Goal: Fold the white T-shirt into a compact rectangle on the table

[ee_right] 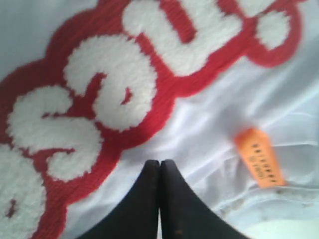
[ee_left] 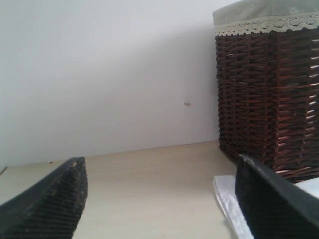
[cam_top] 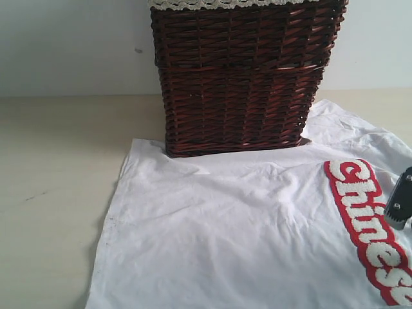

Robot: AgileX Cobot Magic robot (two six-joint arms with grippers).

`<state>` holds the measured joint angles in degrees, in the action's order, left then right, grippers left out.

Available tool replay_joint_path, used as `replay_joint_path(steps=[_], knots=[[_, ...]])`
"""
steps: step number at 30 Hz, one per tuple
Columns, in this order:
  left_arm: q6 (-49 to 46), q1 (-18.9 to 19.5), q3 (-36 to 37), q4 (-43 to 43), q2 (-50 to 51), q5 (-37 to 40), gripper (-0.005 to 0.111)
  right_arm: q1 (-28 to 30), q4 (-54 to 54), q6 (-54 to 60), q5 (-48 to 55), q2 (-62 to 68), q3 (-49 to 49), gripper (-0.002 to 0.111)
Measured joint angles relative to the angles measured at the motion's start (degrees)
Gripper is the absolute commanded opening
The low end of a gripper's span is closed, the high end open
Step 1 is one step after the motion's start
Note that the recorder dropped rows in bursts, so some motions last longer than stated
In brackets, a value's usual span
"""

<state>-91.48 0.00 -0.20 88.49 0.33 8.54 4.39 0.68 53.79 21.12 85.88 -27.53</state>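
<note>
Seemingly light and limp, the shirt (cam_top: 225, 219) wants pinching at its hem corners; left tool (ee_left: 159, 199) stands apart, right tool (ee_right: 160, 169) together.

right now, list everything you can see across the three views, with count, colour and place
white T-shirt: one, white with a red patch of white lettering, spread on the table, far edge meeting the basket's base
orange neck tag: one, orange, on the shirt near the lettering
wicker basket: one, dark brown with cream lace trim, at the back of the table
table: one, pale beige, under everything
wall: one, pale grey-white, behind the basket
left gripper: one, black, open and empty, over bare table beside the shirt's edge
right gripper: one, black, shut, over the shirt between lettering and tag
</note>
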Motion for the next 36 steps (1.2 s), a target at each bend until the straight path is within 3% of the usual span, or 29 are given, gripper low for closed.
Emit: replay_joint_path(steps=[4, 6, 9, 11, 12, 15, 18, 23, 24, 28, 32, 36], knots=[[0.0, 0.0, 0.0, 0.0, 0.0, 0.0, 0.078, 0.0, -5.34, 3.84, -0.61, -6.61, 0.08, 0.027], [0.0, 0.0, 0.0, 0.0, 0.0, 0.0, 0.078, 0.0, -8.72, 6.65, 0.3, -9.19, 0.08, 0.03], [0.0, 0.0, 0.0, 0.0, 0.0, 0.0, 0.078, 0.0, -15.65, 12.75, 6.19, -13.4, 0.08, 0.023], [0.0, 0.0, 0.0, 0.0, 0.0, 0.0, 0.078, 0.0, -20.19, 20.34, 12.78, -17.98, 0.08, 0.009], [0.0, 0.0, 0.0, 0.0, 0.0, 0.0, 0.078, 0.0, -22.46, 25.51, 17.21, -21.06, 0.08, 0.002], [0.0, 0.0, 0.0, 0.0, 0.0, 0.0, 0.078, 0.42, -25.7, 39.32, 35.99, -27.12, 0.44, 0.0], [0.0, 0.0, 0.0, 0.0, 0.0, -0.12, 0.078, 4.7, -24.73, 41.79, 40.51, -27.38, 2.99, 0.0], [0.0, 0.0, 0.0, 0.0, 0.0, -0.12, 0.078, 18.45, -18.23, 39.52, 35.34, -27.73, 5.02, 0.0], [0.0, 0.0, 0.0, 0.0, 0.0, -0.12, 0.078, 23.67, -13.13, 37.64, 34.64, -27.45, 5.02, 0.0], [0.0, 0.0, 0.0, 0.0, 0.0, -0.12, 0.078, 32.34, -9.88, 39.24, 34.44, -24.92, 5.02, 0.0], [0.0, 0.0, 0.0, 0.0, 0.0, -0.12, 0.078, 36.95, -10.38, 40.17, 34.55, -14.87, 5.13, 0.0], [0.0, 0.0, 0.0, 0.0, 0.0, -0.12, 0.078, 37.42, -12.81, 40.17, 32.23, -5.6, 5.13, 0.0]])
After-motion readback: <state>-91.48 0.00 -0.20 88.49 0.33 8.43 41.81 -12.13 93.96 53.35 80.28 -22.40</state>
